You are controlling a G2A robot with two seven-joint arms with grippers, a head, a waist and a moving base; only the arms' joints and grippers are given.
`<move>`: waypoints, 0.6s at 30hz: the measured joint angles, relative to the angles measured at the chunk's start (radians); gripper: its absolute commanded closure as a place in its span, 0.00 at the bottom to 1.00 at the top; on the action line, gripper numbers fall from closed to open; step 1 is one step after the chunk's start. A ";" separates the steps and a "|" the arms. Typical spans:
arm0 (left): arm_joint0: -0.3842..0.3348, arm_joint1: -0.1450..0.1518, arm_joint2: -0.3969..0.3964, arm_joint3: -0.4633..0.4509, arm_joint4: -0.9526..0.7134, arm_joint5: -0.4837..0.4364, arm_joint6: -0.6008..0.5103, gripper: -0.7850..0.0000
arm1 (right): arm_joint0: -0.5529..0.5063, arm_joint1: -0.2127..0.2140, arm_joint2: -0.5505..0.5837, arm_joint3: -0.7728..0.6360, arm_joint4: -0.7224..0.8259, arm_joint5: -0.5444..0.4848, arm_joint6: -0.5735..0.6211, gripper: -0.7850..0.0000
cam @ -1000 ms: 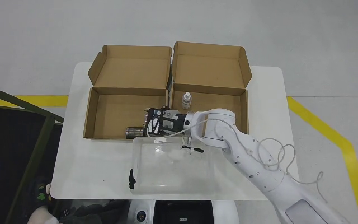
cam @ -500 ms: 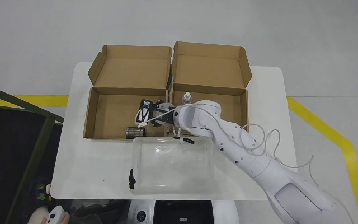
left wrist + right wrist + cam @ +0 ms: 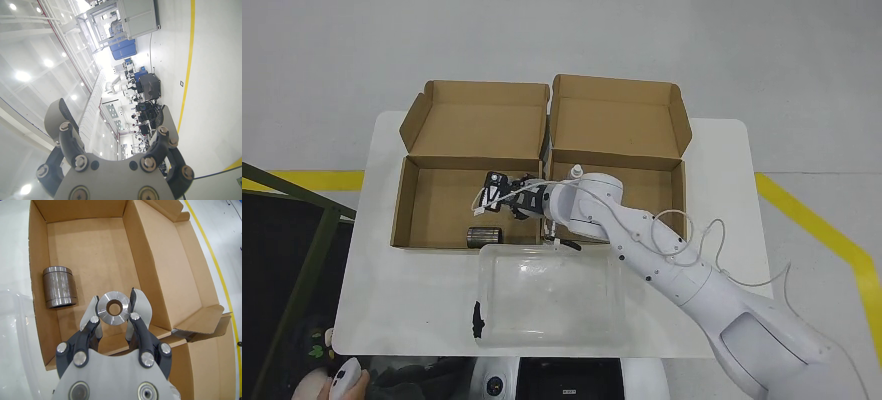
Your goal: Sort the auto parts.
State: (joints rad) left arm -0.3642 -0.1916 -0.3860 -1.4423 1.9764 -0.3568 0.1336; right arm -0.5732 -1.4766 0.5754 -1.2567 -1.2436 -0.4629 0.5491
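Observation:
My right gripper (image 3: 114,307) is shut on a shiny metal ring (image 3: 114,310) with a round hole, held above the floor of the left cardboard box (image 3: 90,247). In the top view that gripper (image 3: 498,192) hangs over the right part of the left box (image 3: 442,205). A steel cylinder (image 3: 59,286) lies on its side near the box's front wall, also seen as the cylinder (image 3: 483,236) in the top view. A small white bottle (image 3: 576,174) stands in the right box (image 3: 657,190). My left gripper (image 3: 113,111) is open, pointing up into the room with nothing between its fingers.
A clear plastic tray (image 3: 547,295) sits on the white table (image 3: 722,160) in front of the boxes, with a small black part (image 3: 477,320) at its left edge. Both box lids stand open at the back.
The right gripper has carried the metal ring from the front edge of the left box farther back and to the left, over the box floor. The cylinder stays put.

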 measured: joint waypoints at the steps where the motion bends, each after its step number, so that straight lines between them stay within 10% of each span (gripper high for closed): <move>1: 0.000 0.000 0.000 0.000 0.000 0.000 0.000 0.00 | 0.004 -0.004 -0.004 0.011 0.001 0.000 0.000 1.00; 12: 0.000 0.000 0.000 0.000 0.000 0.000 0.000 0.00 | 0.038 -0.053 -0.035 0.139 0.021 -0.008 -0.018 0.94; 18: 0.000 0.000 0.000 0.000 0.000 0.000 0.000 0.00 | 0.051 -0.074 -0.043 0.194 0.026 -0.017 -0.026 0.72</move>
State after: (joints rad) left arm -0.3642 -0.1917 -0.3860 -1.4423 1.9764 -0.3568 0.1336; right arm -0.5217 -1.5503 0.5324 -1.0631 -1.2177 -0.4796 0.5227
